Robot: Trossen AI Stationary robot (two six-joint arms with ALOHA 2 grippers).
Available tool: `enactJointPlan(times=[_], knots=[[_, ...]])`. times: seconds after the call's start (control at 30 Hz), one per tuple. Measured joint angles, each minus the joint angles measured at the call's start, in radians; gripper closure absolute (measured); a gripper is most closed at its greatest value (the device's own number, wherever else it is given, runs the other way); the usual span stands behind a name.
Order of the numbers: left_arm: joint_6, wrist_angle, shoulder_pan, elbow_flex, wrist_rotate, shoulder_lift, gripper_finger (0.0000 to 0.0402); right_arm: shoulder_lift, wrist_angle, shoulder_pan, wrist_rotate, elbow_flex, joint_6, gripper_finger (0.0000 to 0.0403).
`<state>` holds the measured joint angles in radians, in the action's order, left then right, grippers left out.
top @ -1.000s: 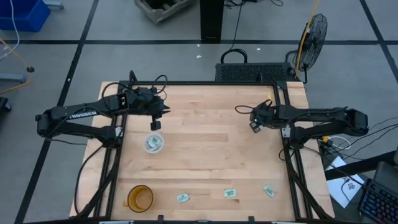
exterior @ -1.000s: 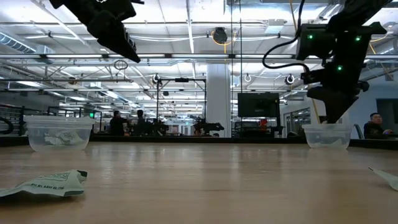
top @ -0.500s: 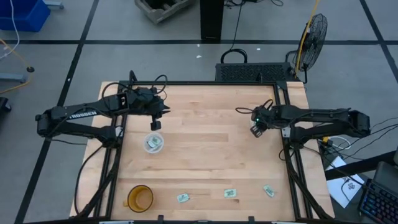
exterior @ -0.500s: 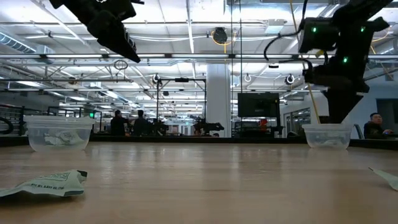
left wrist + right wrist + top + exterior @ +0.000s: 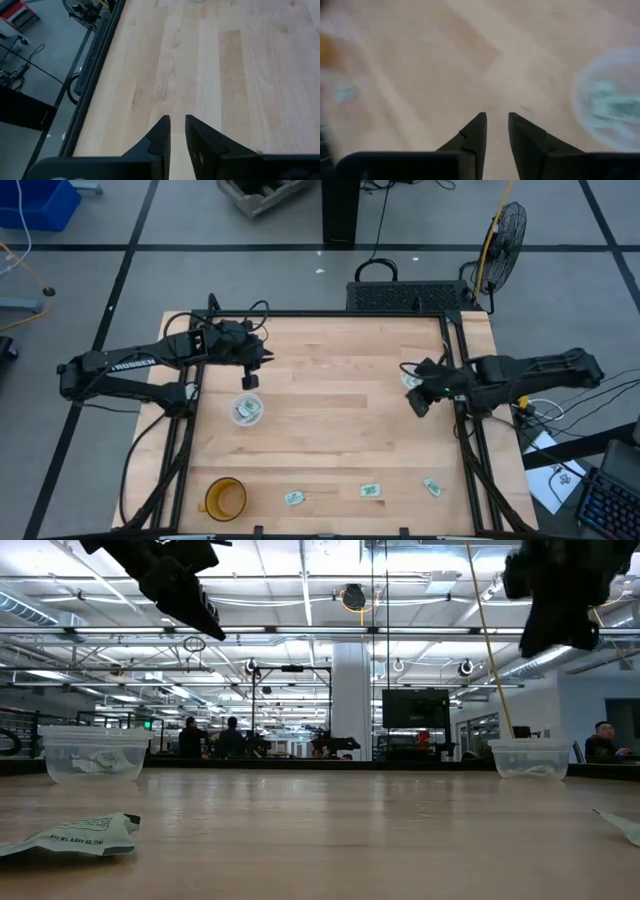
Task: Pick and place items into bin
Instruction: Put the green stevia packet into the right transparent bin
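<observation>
Three pale green and white packets lie flat near the table's near edge (image 5: 294,498), (image 5: 371,490), (image 5: 431,486); two of them show in the low view (image 5: 70,836), (image 5: 622,825). More packets sit inside a clear cup (image 5: 247,409) (image 5: 95,753) and a second clear cup (image 5: 412,379) (image 5: 527,758) (image 5: 615,105). My left gripper (image 5: 250,381) (image 5: 177,120) hangs just beyond the first cup, slightly open and holding nothing. My right gripper (image 5: 418,405) (image 5: 496,117) is raised over bare table on the near side of the second cup, its fingers almost together with nothing between them.
An orange cup (image 5: 226,498) stands at the near left corner of the wooden table (image 5: 330,430). Dark frame rails run along the table's left and right sides. The broad middle of the table lies between the two clear cups.
My right gripper has swung from above the right clear cup toward the table's near edge and risen, leaving that cup partly uncovered.
</observation>
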<state>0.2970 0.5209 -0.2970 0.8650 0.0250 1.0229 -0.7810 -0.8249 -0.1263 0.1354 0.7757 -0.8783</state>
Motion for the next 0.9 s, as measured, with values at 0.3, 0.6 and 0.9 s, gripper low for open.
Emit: enactJointPlan(times=[0.3, 0.6, 0.9], knots=[[-0.042, 0.007, 0.000, 0.000, 0.000, 0.000, 0.0337, -0.049, 0.553, -0.323, -0.007, -0.119, 0.145, 0.0353], [-0.031, 0.007, 0.000, 0.000, 0.000, 0.000, 0.0337, -0.125, 1.081, -0.426, -0.006, -0.369, 0.224, 0.0354], [-0.049, 0.008, 0.000, 0.000, 0.000, 0.000, 0.0337, -0.177, 1.587, -0.356, 0.107, -0.627, 0.189, 0.0353]])
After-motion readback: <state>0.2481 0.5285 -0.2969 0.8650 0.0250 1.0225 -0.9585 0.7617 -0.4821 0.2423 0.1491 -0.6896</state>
